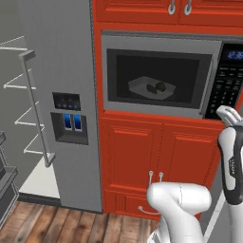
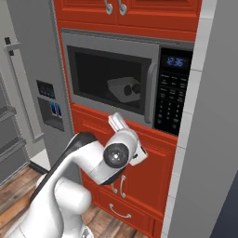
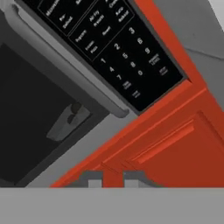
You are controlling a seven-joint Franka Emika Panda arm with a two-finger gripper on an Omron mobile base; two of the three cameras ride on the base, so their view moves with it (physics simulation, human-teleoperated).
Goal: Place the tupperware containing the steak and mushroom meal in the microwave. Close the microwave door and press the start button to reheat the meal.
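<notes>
The tupperware (image 1: 152, 88) sits inside the microwave (image 1: 161, 76), behind the shut microwave door (image 1: 156, 78), above and left of the claw (image 3: 113, 178). It holds dark lumps, too dim to tell apart. The claw's tips stand nearly together, grasping nothing, just below the keypad (image 3: 118, 52).

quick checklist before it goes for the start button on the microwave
1. Tupperware inside the microwave: ok, visible through the window.
2. Food in the tray: ok, dark lumps sit in it; which is steak or mushroom, cannot tell.
3. Microwave door closed: ok, flush with the frame.
4. Keypad panel in front of the hand: ok.
5. Gripper closed for pressing: ok, tips nearly together.
6. Which key is start: cannot tell, labels blurred.
</notes>
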